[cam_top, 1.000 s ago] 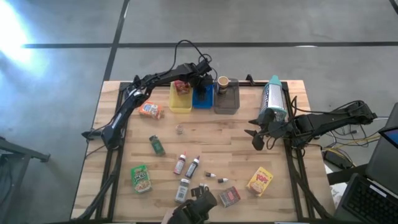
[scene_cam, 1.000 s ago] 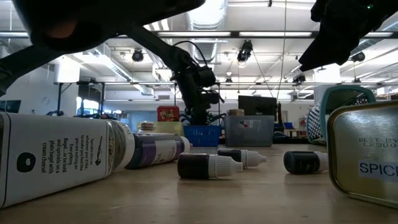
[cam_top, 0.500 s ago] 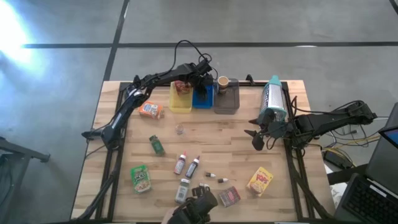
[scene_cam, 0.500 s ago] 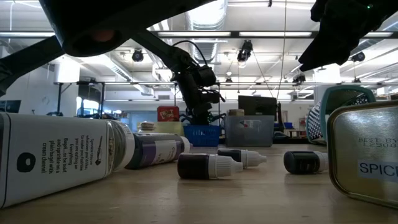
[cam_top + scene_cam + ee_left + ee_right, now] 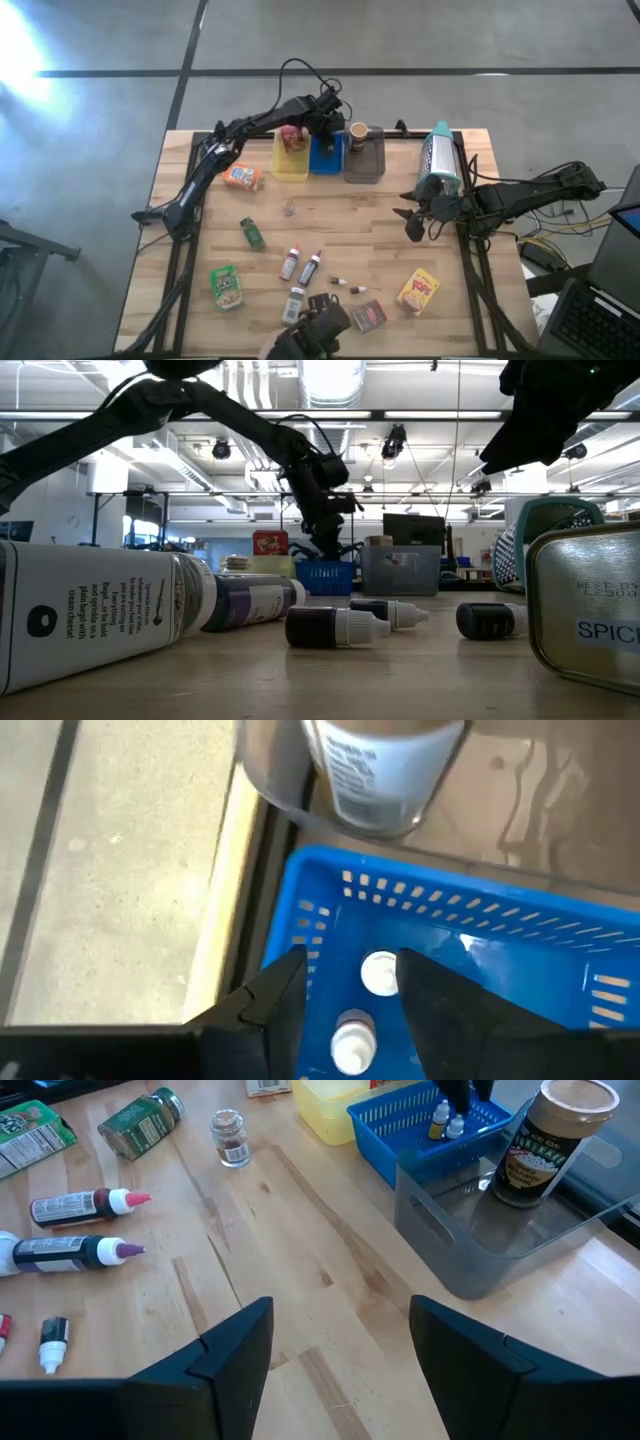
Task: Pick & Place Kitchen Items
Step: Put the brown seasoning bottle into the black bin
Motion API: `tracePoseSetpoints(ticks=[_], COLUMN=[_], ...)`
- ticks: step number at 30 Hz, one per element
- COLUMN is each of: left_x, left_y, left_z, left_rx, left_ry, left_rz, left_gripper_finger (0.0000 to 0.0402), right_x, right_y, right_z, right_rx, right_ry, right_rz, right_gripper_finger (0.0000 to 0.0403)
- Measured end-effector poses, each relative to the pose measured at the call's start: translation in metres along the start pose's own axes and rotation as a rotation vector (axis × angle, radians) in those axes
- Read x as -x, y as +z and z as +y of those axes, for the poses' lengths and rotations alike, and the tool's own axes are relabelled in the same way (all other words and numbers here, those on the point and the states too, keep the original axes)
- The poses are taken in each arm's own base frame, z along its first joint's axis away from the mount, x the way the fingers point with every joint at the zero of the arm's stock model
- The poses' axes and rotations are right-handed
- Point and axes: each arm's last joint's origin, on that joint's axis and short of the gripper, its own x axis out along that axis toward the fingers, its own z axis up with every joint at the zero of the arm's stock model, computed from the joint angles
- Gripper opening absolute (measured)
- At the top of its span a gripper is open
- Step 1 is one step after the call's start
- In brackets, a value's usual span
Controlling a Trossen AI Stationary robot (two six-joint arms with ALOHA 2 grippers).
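My left gripper (image 5: pixel 327 120) hangs open over the blue tray (image 5: pixel 326 157) at the far edge. In the left wrist view its fingers (image 5: pixel 285 1000) stand on either side of two white-capped vials (image 5: pixel 378 972) that lie in the tray, touching neither. My right gripper (image 5: pixel 412 222) waits open above the table's right side (image 5: pixel 340 1355). Lying on the table are an orange pouch (image 5: pixel 243 177), a small jar (image 5: pixel 288 207), a green jar (image 5: pixel 252 233), a green pouch (image 5: pixel 227 286), slim bottles (image 5: pixel 300 266), vials (image 5: pixel 350 286), a tin (image 5: pixel 370 316) and a yellow pouch (image 5: pixel 418 291).
A yellow tray (image 5: pixel 290 165) with a red box (image 5: pixel 291 138) stands left of the blue tray. On the blue tray's right a grey tray (image 5: pixel 364 165) holds a brown-lidded jar (image 5: pixel 358 131). A teal mesh object (image 5: pixel 440 160) lies by the right arm. Bare wood shows mid-table.
My left arm has risen a little over the blue tray, its gripper still above the vials. The right arm and the items on the table have kept still.
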Motion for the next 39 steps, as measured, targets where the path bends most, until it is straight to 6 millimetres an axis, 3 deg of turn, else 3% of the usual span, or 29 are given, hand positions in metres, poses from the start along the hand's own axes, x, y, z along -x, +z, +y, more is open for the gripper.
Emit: tracePoseSetpoints(ticks=[19, 28, 39], left_x=[0.063, 0.098, 0.143], left_y=[0.021, 0.025, 0.032], left_z=[0.001, -0.018, -0.055], left_rx=[-0.005, -0.027, -0.031], left_ry=[-0.013, -0.022, 0.014], left_rz=[0.029, 0.047, 0.072], left_gripper_finger=[0.0161, 0.0161, 0.0161], right_x=[0.0, 0.0, 0.0], right_y=[0.0, 0.0, 0.0], right_z=[0.0, 0.0, 0.0], right_rx=[0.004, 0.004, 0.006], right_ry=[-0.003, -0.004, -0.005], right_rz=[-0.001, -0.002, 0.001], right_gripper_finger=[0.0284, 0.03, 0.0311])
